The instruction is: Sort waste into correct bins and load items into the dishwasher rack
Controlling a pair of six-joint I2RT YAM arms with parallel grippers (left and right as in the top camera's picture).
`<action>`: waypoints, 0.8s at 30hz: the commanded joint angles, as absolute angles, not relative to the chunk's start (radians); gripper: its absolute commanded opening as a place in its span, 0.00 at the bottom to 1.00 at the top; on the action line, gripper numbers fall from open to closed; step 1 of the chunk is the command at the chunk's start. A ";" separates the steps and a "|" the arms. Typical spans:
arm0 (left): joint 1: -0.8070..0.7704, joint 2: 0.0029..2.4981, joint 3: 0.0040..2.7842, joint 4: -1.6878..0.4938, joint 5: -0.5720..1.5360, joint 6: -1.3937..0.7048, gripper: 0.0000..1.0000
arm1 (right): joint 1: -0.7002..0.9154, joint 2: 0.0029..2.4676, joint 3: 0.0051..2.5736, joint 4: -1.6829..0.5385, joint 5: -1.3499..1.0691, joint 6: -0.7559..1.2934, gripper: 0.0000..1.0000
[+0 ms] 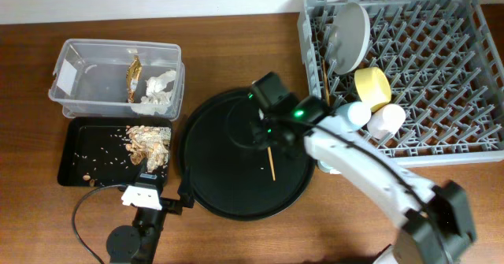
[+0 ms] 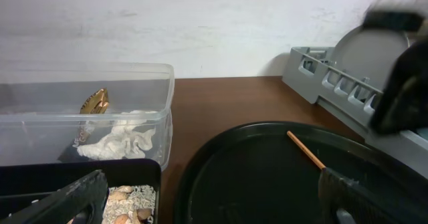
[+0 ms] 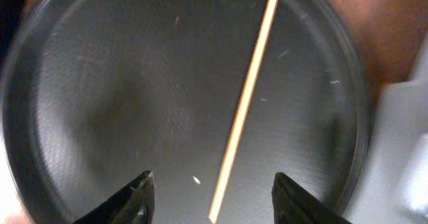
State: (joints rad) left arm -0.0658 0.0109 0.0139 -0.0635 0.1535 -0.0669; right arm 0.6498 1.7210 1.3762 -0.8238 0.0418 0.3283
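Chopstick [image 3: 244, 97] lies on round black tray [image 3: 100, 83] — right pincer [image 3: 210, 187] half open above it.

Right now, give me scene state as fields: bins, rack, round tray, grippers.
clear tub: brown-gold wrapper, white tissue inside
black rectangular tray: food scraps
dishwasher rack: plate, yellow bowl, blue cup, white cup
round black tray: one chopstick lying on it
right gripper: open, over the chopstick
left gripper: open, empty
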 commanded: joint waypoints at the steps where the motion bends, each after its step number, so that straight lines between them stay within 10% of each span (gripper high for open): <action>1: -0.064 0.006 0.009 -0.065 0.154 -0.052 0.99 | 0.667 1.930 1.333 -0.776 0.068 0.505 0.55; 6: -0.064 0.006 0.009 -0.066 0.154 -0.051 0.99 | 0.626 2.050 1.345 -0.800 0.031 0.506 0.04; 16: -0.064 0.006 0.009 -0.065 0.154 -0.051 0.99 | 0.257 1.763 1.538 -0.853 0.315 0.196 0.04; 17: -0.064 0.006 0.009 -0.065 0.154 -0.051 0.99 | 0.247 1.814 1.538 -0.852 0.315 0.171 0.08; 18: -0.064 0.006 0.009 -0.065 0.154 -0.051 0.99 | 0.248 1.831 1.539 -0.871 0.292 0.164 0.43; 19: -0.064 0.006 0.009 -0.065 0.154 -0.052 0.99 | 0.257 1.805 1.556 -0.907 0.238 0.165 0.54; 24: -0.064 0.006 0.009 -0.065 0.154 -0.051 0.99 | 0.491 1.380 1.670 -1.104 0.155 0.165 0.64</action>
State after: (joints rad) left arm -0.0658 0.0105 0.0139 -0.0628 0.1535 -0.0669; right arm 0.3733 1.5528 1.6321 -1.0859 0.1989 0.1738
